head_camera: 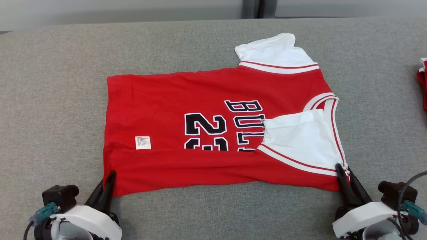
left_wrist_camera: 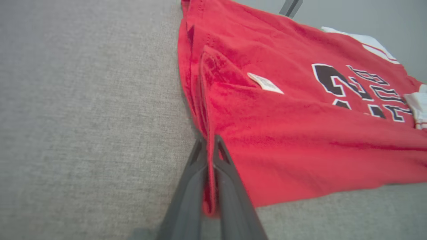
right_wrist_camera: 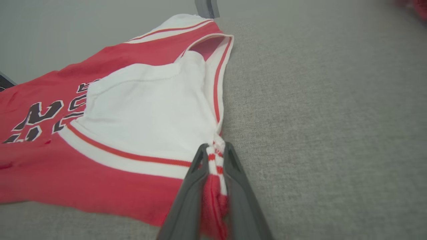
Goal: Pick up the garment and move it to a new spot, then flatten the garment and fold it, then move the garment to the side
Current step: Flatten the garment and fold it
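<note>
The garment [head_camera: 206, 133] is a red jersey with black numbers, black letters and white sleeves, lying flat on the grey table with its near edge folded over once. My left gripper [head_camera: 109, 180] is shut on the garment's near left corner; the left wrist view shows the red hem [left_wrist_camera: 209, 173] pinched between the fingers. At the near right corner my right gripper [head_camera: 343, 171] is shut on the fabric, and the right wrist view shows the white and red trim [right_wrist_camera: 215, 166] clamped between its fingers. One white sleeve [head_camera: 300, 140] lies folded onto the jersey's front.
Grey cloth covers the table [head_camera: 60, 100] all around the garment. Another red and white piece of cloth [head_camera: 423, 83] lies at the table's right edge. A pale wall runs behind the table's far edge.
</note>
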